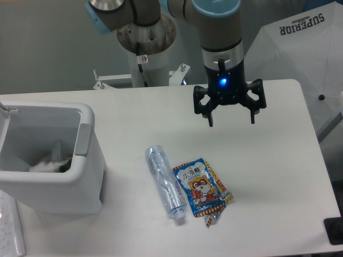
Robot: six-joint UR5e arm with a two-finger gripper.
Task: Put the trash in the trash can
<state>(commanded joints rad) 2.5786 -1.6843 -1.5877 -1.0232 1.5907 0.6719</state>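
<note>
The claw (230,119) hung spread and empty above the tabletop (278,176). Crushed bottle (165,181) and snack packet (202,186) lay touching (descend squarely, pinch one only), trash can (80,160) left.

camera: single fixed view | high, opposite arm base | angled down at table (268,176) | mid-range

A white tabletop (134,115) with rounded corners fills most of the scene. Behind its far right corner hangs white fabric (311,59) printed with the word SUPERIOR. A small black object (334,231) sits at the right edge, and papers (10,230) lie bottom left. The wall (48,43) behind is grey.
</note>
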